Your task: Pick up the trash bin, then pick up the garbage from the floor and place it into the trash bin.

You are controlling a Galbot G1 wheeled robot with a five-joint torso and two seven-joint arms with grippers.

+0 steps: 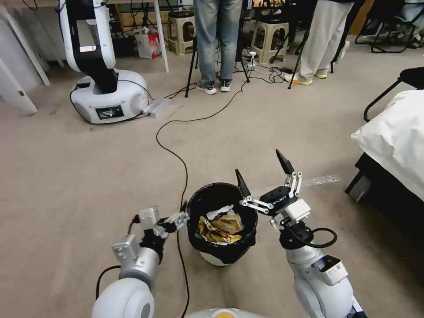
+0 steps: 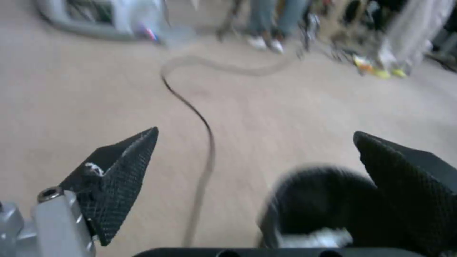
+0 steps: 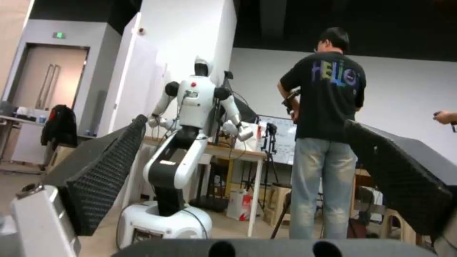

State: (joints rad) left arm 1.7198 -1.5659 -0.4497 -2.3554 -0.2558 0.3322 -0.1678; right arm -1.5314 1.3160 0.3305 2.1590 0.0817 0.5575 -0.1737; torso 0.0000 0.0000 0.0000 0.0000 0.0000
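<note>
The trash bin, a white bucket with a black bag liner, stands on the carpet just in front of me. Garbage lies inside it: yellow wrappers, brown paper and a white tissue. My left gripper is at the bin's left rim. In the left wrist view this gripper is open, with the blurred black bin close to one finger. My right gripper hangs open over the bin's right rim, fingers pointing up and away, holding nothing. A clear silvery wrapper lies on the floor to the right.
A black cable snakes across the carpet to the bin's left side. Another white robot stands at the back left. People's legs, stools and a tripod line the back. A bed with a white quilt is at the right.
</note>
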